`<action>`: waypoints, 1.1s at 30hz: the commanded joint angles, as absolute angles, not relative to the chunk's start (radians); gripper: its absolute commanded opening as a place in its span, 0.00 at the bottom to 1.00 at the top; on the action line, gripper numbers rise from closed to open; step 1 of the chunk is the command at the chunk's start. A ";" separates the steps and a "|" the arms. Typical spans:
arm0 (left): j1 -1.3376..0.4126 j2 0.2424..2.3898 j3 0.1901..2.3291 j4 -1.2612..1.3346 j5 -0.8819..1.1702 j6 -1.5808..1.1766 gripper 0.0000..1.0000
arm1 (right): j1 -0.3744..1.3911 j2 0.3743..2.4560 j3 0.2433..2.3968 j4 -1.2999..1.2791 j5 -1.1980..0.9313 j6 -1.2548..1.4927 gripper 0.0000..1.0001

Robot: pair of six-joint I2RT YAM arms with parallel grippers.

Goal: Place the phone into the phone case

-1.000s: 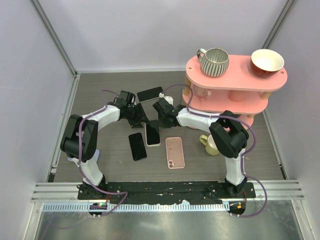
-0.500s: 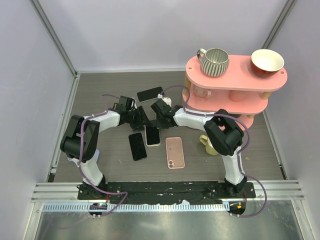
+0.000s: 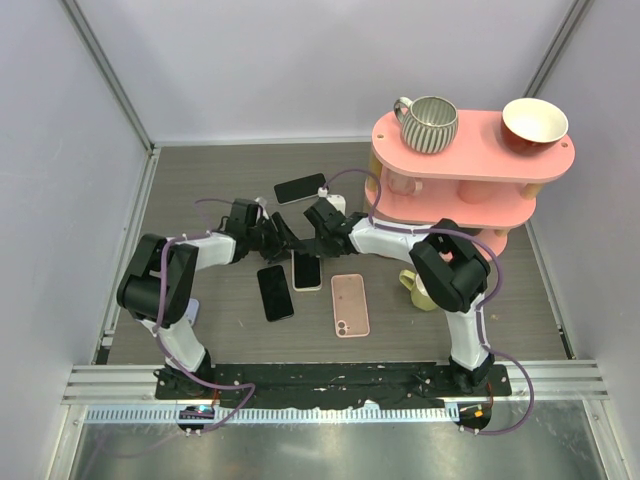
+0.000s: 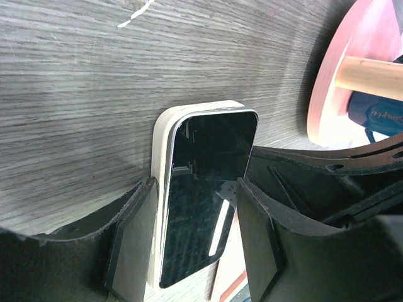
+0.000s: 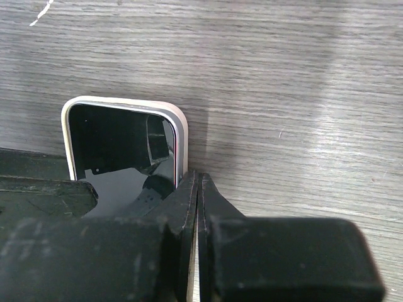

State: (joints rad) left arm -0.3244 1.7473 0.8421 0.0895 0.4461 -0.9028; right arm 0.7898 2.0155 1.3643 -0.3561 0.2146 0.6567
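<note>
Both grippers have been closing in since the earlier frame; the phone (image 4: 204, 163) is lying mid-table (image 3: 200, 190) inside the cream phone case (image 4: 161, 145), apparently seated at its far end; the left gripper (image 4: 195, 184) is clasping the case's long edges; the right gripper (image 5: 196, 177) is clenched empty, bearing on the rim. You are risking that tip skidding off, levering the phone out or shoving the case askew.

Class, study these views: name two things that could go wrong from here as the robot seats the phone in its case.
1. The black-screened phone looks unseated along one side of the white phone case; the shut right gripper, its tip at the case's edge, might slip off if it pushes.
2. The left gripper straddles phone and case; squeezing could pop the phone out.
</note>
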 commanded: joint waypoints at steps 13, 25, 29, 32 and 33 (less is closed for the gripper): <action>-0.364 1.641 0.839 0.146 0.485 -0.950 0.59 | 0.773 1.884 1.325 -0.307 0.178 0.658 0.17; -0.357 1.626 0.971 -0.144 0.336 -0.842 0.61 | 0.762 1.801 1.243 -0.296 0.109 0.672 0.35; -0.354 1.628 0.965 -0.155 0.315 -0.848 0.61 | 0.762 1.809 1.209 -0.263 0.086 0.670 0.43; -0.342 1.649 0.971 -0.160 0.331 -0.850 0.60 | 0.762 1.830 1.195 -0.238 0.052 0.670 0.45; -0.339 1.655 0.976 -0.161 0.337 -0.850 0.59 | 0.762 1.832 1.189 -0.226 0.043 0.670 0.46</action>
State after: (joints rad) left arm -0.3508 1.6569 0.9428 -0.1341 0.3405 -0.8665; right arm 0.7658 1.8389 1.2022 -0.3008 0.0895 0.6598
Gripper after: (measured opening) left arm 0.600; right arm 0.449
